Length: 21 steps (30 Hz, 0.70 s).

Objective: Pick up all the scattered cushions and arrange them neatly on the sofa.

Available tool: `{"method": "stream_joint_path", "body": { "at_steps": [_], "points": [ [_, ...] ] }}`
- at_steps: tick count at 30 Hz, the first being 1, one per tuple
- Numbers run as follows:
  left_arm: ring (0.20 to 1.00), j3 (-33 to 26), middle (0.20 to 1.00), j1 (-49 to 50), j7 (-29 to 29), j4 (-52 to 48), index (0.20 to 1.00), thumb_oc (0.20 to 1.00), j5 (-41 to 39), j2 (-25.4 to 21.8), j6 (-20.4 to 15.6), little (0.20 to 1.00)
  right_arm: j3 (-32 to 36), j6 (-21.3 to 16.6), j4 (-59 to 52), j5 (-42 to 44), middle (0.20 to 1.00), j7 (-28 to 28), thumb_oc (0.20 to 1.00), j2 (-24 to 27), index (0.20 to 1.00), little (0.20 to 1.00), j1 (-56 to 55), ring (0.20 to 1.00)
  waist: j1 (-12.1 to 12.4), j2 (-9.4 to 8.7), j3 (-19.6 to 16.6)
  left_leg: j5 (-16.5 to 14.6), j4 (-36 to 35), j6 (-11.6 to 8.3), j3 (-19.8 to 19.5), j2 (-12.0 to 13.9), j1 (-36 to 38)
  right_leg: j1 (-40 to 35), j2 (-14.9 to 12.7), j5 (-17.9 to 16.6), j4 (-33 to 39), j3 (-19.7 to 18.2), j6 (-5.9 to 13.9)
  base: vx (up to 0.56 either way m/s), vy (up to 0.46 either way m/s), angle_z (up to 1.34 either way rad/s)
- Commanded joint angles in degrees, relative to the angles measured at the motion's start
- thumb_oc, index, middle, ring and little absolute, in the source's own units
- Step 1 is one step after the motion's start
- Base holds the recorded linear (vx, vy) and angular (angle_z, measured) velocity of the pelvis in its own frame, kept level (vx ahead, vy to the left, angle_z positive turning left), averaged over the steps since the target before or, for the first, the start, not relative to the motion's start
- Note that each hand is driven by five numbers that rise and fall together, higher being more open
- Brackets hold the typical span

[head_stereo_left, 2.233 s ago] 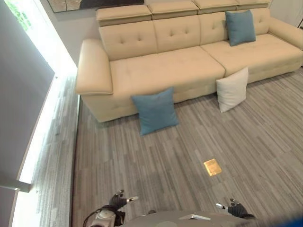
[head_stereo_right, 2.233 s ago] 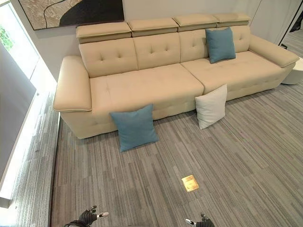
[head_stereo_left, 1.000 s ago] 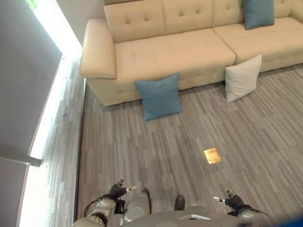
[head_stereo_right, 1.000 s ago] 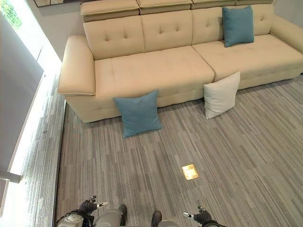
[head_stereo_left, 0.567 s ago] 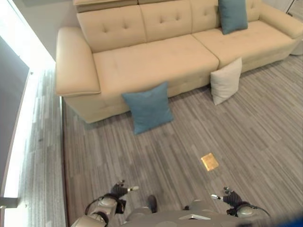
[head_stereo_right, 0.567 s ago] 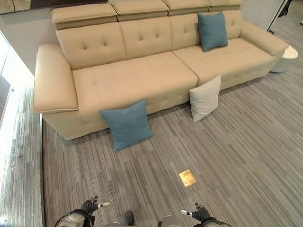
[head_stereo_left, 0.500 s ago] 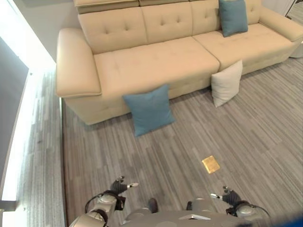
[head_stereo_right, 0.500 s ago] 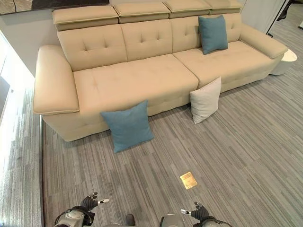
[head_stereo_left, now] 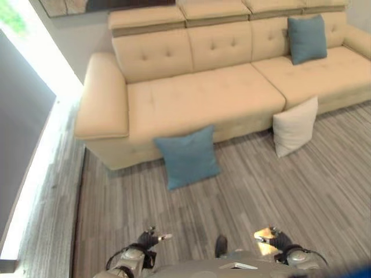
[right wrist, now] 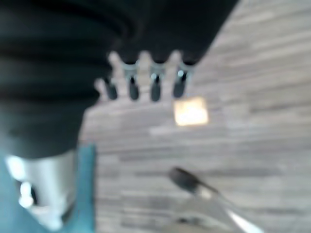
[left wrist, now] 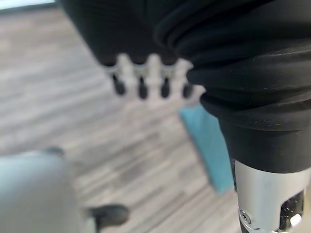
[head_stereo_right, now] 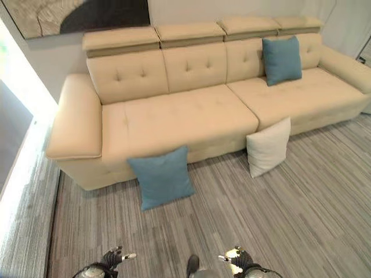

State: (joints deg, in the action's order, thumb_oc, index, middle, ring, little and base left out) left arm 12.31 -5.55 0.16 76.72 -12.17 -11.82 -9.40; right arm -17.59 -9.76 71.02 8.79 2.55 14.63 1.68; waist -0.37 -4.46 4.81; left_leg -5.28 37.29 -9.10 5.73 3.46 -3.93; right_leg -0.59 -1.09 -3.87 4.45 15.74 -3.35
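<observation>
A blue cushion point(head_stereo_left: 188, 155) stands on the floor, leaning on the front of the beige sofa point(head_stereo_left: 203, 92) near its left end. Further right a white cushion point(head_stereo_left: 294, 125) leans on the sofa's front in the same way. A second blue cushion point(head_stereo_left: 306, 38) rests upright on the right seat against the backrest. My left hand point(head_stereo_left: 148, 238) and right hand point(head_stereo_left: 278, 240) hang low at the view's bottom edge, well short of the cushions. Both are open and hold nothing. In the left wrist view the floor's blue cushion point(left wrist: 206, 145) lies past the relaxed fingers point(left wrist: 141, 80).
Grey striped flooring runs between me and the sofa. A small golden plate point(right wrist: 190, 110) is set in the floor by my right hand. A bright window strip point(head_stereo_left: 35, 174) lines the left side. A picture point(head_stereo_right: 75, 14) hangs above the sofa.
The whole picture has shifted as the camera moved towards the sofa; the golden floor plate now lies level with my right hand. Cushions and hands are as before.
</observation>
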Motion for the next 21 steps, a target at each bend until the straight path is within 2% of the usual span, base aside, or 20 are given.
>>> {"method": "stream_joint_path", "body": {
  "at_steps": [1,3,4,5,6,7,8,10,14,15,16,19,21],
  "points": [
    [1.0,1.6,1.0,-3.7,0.4,0.5,1.0,1.0,0.4,-0.3,-1.0,1.0,-1.2,-0.7,1.7,0.8,1.0,0.3,1.0,1.7,1.0,1.0,2.6,1.0,-0.6,-1.2,3.6,5.6,-15.6,3.54,5.3,-0.8,4.8,-0.5,-2.3,2.0,-6.3,-1.5,5.78,0.2,-0.106,-0.06],
    [1.0,1.5,1.0,-3.4,0.5,0.7,1.0,1.0,0.3,-0.1,-0.8,1.0,-0.5,-0.8,2.0,1.6,1.0,0.2,1.0,1.9,1.0,1.0,2.5,1.0,-0.3,-1.66,2.9,3.1,-22.8,5.2,8.1,-0.4,3.8,-2.1,-2.3,3.0,-5.3,-0.6,6.41,0.25,-0.042,0.27],
    [1.0,1.6,1.0,-3.3,0.5,0.7,1.0,1.0,0.9,0.0,-0.8,1.0,-0.4,-1.0,1.8,1.4,1.0,0.4,1.0,2.0,1.0,1.0,2.3,1.0,-0.5,-1.49,2.5,4.0,-28.3,5.45,10.4,0.2,2.6,-3.0,-2.2,3.8,-4.9,0.0,6.81,0.17,0.016,0.5],
    [1.0,1.6,1.0,-3.3,0.5,0.7,1.0,1.0,0.9,0.0,-0.8,1.0,-0.4,-1.0,1.8,1.4,1.0,0.4,1.0,2.0,1.0,1.0,2.2,1.0,-0.5,-1.49,2.7,3.9,-28.4,5.44,10.4,0.1,2.9,-3.2,-2.3,3.9,-4.9,0.0,6.86,0.22,0.033,0.55],
    [1.0,1.7,1.0,-3.3,0.5,0.8,1.0,1.0,1.1,0.0,-0.8,1.0,-0.4,-1.0,1.8,1.4,1.0,0.5,1.0,2.0,1.0,1.0,2.2,1.0,-0.7,-1.14,2.5,4.8,-30.5,4.72,11.6,0.8,2.2,-4.2,-1.9,4.8,-4.6,0.1,7.29,0.17,0.043,0.22],
    [1.0,1.7,1.0,-3.4,0.6,0.7,1.0,1.0,1.3,0.0,-0.8,1.0,-0.1,-1.0,1.6,1.7,1.0,0.6,1.0,2.0,1.0,1.0,2.0,1.0,-1.0,-0.93,2.7,9.2,-33.8,4.55,15.1,2.0,0.7,-4.7,-1.7,5.1,-4.4,0.7,6.86,0.25,0.055,0.2],
    [1.0,1.8,1.0,-3.3,0.5,0.8,1.0,1.0,1.4,0.1,-0.8,1.0,-0.1,-0.9,1.6,1.7,1.0,0.7,1.0,1.9,1.0,1.0,2.0,1.0,-0.7,-0.84,2.7,10.3,-34.0,4.38,15.3,2.1,-0.5,-5.5,-1.5,5.7,-4.3,0.7,6.83,0.22,0.065,0.23],
    [1.0,1.1,1.0,-2.2,0.5,1.4,1.0,1.0,1.1,-0.1,-0.7,1.0,-0.7,-1.0,1.3,1.2,1.0,0.4,1.0,1.4,1.0,1.0,2.0,1.0,-0.2,-0.72,2.4,8.9,-34.9,5.34,13.4,0.4,1.0,-6.5,-1.7,6.8,-5.2,-0.1,7.24,0.26,0.099,0.19],
    [1.0,0.3,1.0,-1.5,0.3,1.8,1.0,1.0,0.4,-0.2,-0.6,1.0,-0.4,-1.1,1.2,1.2,1.0,0.5,1.0,0.9,1.0,1.0,2.1,1.0,0.2,-0.32,1.5,7.7,-36.8,6.66,14.1,-1.2,2.9,-7.1,-3.2,7.3,-6.9,-0.2,8.41,0.24,0.169,-0.17],
    [1.0,-0.1,1.0,-1.3,0.5,1.8,1.0,1.0,0.1,-0.3,-0.6,1.0,-0.5,-1.2,0.5,1.3,1.0,0.5,1.0,0.7,1.0,1.0,2.4,1.0,0.9,0.17,1.3,6.4,-37.2,8.02,14.2,-2.3,4.1,-5.9,-5.1,7.3,-11.7,0.0,9.44,0.12,0.128,-0.07],
    [1.0,-0.1,1.0,-1.3,0.5,1.9,1.0,1.0,0.1,-0.3,-0.6,1.0,-0.5,-1.2,0.5,1.3,1.0,0.5,1.0,0.7,1.0,1.0,2.4,1.0,0.9,0.16,1.3,6.4,-37.2,8.03,14.3,-2.4,4.1,-5.9,-5.1,7.3,-11.7,0.0,9.45,0.17,0.204,-0.01],
    [1.0,0.2,1.0,-2.2,0.8,1.6,1.0,1.0,-0.3,-1.0,-0.5,1.0,-1.0,-1.3,-0.4,1.5,1.0,0.6,1.0,0.5,1.0,1.0,3.7,1.0,0.9,0.57,2.7,4.8,-37.3,10.38,14.1,-3.7,6.0,-0.4,-8.4,1.9,-23.3,-1.2,11.83,0.1,0.15,-0.01],
    [1.0,0.5,1.0,-2.6,0.8,1.3,1.0,1.0,-0.5,-1.6,-0.8,1.0,-1.2,-1.3,-1.3,1.7,1.0,0.5,1.0,0.4,1.0,1.0,3.9,1.0,0.1,1.67,3.5,4.1,-38.4,11.01,12.7,-3.8,8.1,3.6,-8.6,1.7,-27.8,-2.8,11.24,0.13,0.093,0.05]
  ]
}}
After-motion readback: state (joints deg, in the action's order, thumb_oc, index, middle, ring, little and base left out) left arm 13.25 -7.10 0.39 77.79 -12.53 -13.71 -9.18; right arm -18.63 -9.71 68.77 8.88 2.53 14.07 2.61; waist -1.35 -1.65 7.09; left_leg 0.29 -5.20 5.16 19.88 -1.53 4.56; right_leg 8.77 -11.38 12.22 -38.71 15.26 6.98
